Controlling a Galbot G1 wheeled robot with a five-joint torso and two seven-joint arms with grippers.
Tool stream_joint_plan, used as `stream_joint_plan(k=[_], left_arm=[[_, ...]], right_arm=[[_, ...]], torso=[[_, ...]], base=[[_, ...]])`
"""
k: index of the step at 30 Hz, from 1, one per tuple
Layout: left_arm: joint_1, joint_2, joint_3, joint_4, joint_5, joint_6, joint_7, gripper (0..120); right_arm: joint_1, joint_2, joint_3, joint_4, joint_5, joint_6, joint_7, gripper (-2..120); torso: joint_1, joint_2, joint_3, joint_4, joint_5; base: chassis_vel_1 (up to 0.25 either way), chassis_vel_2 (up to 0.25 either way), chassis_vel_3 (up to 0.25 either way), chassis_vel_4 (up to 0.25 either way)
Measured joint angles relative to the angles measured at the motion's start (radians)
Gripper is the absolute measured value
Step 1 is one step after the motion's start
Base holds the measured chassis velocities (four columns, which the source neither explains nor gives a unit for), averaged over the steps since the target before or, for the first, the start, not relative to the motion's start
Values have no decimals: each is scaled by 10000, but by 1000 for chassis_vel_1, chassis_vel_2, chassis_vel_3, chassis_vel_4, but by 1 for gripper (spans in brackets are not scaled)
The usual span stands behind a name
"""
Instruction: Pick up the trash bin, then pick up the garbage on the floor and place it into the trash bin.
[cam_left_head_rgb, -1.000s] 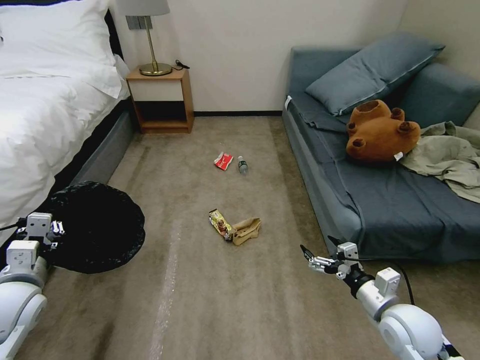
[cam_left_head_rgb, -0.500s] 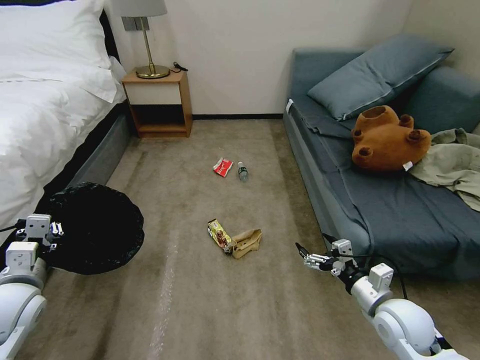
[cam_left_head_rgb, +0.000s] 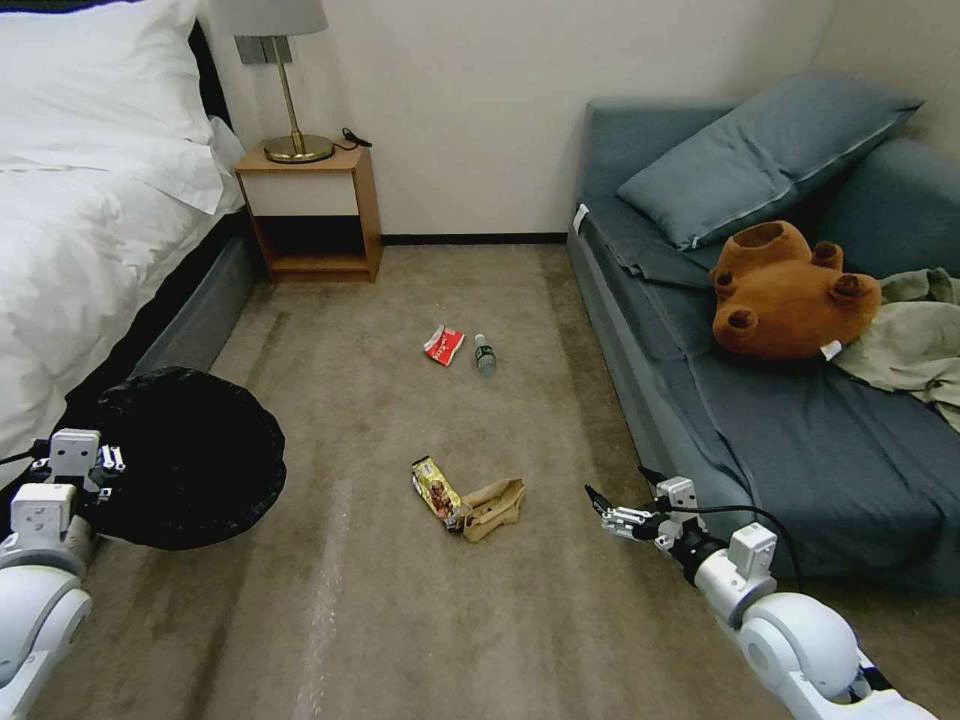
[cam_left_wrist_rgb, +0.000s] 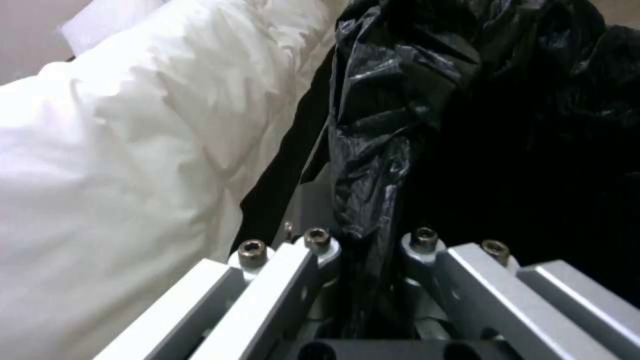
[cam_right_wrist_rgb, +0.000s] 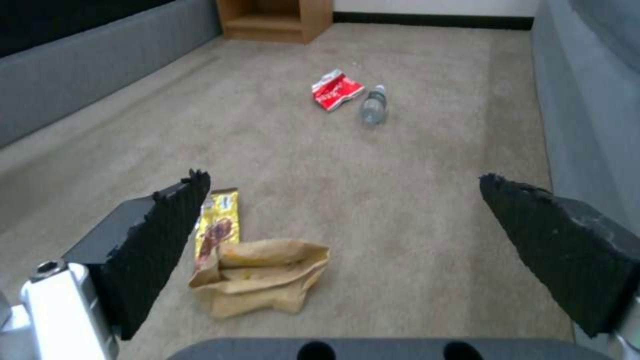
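The bed edge has the trash bin just beside it, its black bag rim clamped between the left gripper's fingers. The right gripper, spread wide and empty, hangs to the right of the crumpled paper bag, which touches the gold snack wrapper. Farther ahead, the red-and-white packet lies near the small bottle.

Left end effector at trash bin; garbage on carpet.
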Motion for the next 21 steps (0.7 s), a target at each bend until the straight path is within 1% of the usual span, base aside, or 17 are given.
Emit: stream_joint_plan(k=[13, 21], left_arm=[[-2, 75, -6, 118, 11, -54, 24, 5], [21, 38, -18, 146, 13, -86, 51, 5]], right_arm=[[332, 26, -385, -289, -6, -13, 17, 100], [433, 49, -566, -390, -26, -35, 47, 100]], torso=[[0, 1, 0, 0, 0], [0, 0, 0, 0, 0]], base=[[-111, 105, 109, -100], [-99, 116, 100, -104]])
